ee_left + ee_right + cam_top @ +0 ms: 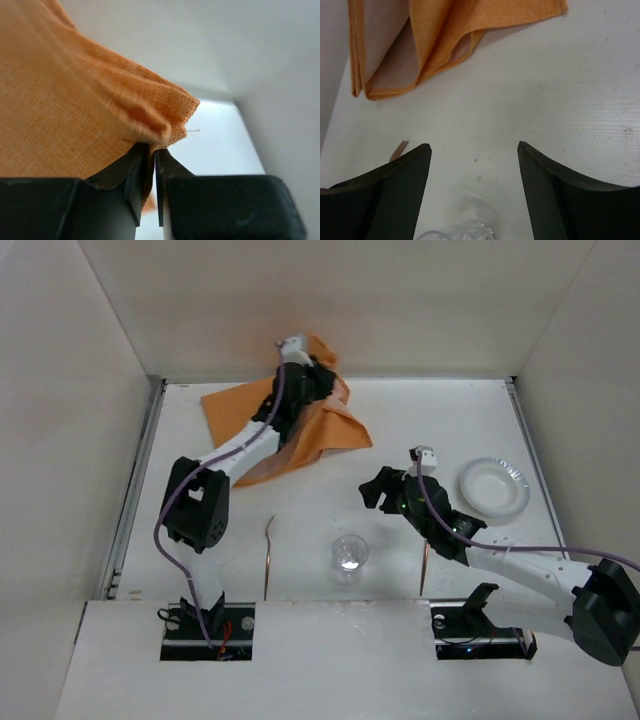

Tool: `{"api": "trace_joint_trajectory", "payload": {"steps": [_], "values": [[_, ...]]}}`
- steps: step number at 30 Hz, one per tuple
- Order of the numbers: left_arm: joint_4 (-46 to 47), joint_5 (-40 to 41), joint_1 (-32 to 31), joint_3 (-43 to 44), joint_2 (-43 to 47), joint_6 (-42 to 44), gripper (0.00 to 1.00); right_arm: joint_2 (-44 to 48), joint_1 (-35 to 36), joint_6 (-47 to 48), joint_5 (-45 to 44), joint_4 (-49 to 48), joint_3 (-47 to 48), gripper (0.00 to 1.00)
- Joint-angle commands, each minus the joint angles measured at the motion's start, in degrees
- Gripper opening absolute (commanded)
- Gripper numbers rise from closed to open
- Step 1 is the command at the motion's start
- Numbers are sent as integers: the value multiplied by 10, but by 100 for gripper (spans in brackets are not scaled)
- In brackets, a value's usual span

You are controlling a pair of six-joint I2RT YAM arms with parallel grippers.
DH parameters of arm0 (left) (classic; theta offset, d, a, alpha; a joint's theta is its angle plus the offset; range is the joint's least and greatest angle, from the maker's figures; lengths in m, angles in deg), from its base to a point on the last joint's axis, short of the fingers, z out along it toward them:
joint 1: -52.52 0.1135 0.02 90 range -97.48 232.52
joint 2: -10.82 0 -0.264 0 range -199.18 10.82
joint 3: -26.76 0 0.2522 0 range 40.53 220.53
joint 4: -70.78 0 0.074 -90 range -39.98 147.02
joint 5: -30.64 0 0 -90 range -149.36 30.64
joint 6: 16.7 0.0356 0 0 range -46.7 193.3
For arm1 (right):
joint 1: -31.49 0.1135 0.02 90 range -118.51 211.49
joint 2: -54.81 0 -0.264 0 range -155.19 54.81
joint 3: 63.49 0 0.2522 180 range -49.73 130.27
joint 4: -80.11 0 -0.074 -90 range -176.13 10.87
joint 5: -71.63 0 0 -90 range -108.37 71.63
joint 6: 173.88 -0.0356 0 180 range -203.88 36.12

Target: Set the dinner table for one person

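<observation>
White walls enclose the table (pixel 420 430), a rigid, fixed white surface, nothing to grip. At its far side the left gripper (pixel 151 152) pinches a fold of soft, light orange cloth (pixel 320 440); the right gripper (pixel 472 150) hangs spread near a glass (pixel 349 552).

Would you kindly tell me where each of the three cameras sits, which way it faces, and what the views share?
Top external: above and behind the arms, looking down on the table; both arms show, left gripper at the orange cloth, right gripper near the glass.
Left wrist: on the left arm, facing the white walls; its fingers pinch the cloth.
Right wrist: on the right arm, looking across the table toward the cloth; its open fingers frame the glass rim.
Shared: the cloth appears in all three.
</observation>
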Motion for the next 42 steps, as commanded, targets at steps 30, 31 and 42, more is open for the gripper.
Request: {"api": "trace_joint_trajectory", "payload": {"steps": [30, 31, 42], "values": [[-184, 262, 6, -304, 177, -86, 60, -289, -281, -82, 46, 21, 238, 75], [-185, 257, 15, -317, 179, -91, 60, -298, -289, -94, 62, 24, 237, 75], [-180, 214, 57, -365, 154, -139, 60, -371, -298, -136, 86, 120, 289, 65]]}}
